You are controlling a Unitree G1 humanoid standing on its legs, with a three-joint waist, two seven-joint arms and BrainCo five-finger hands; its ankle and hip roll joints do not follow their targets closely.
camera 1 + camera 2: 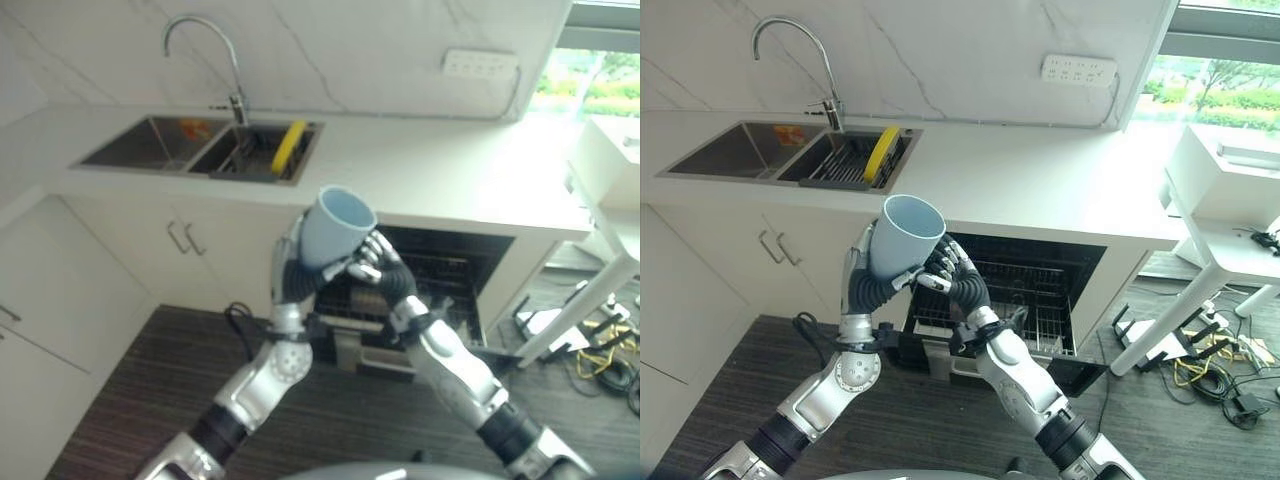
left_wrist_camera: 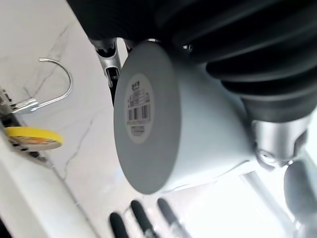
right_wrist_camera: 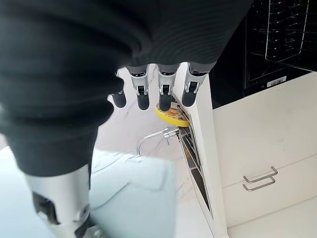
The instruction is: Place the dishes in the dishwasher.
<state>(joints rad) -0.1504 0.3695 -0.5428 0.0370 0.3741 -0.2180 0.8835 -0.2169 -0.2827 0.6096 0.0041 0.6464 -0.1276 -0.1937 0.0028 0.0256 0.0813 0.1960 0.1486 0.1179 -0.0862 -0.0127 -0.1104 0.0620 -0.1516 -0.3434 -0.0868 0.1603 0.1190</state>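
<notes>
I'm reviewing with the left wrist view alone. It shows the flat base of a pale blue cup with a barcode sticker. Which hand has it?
Observer: Only the left. The left hand wraps the pale blue cup from behind, and the right hand is open beside it.
Operator: Is the dishwasher open?
Observer: Yes. The black dishwasher under the white counter stands open, just beyond the cup.
Operator: Is the cup upright?
Observer: No, it's tilted, with its mouth facing up.
</notes>
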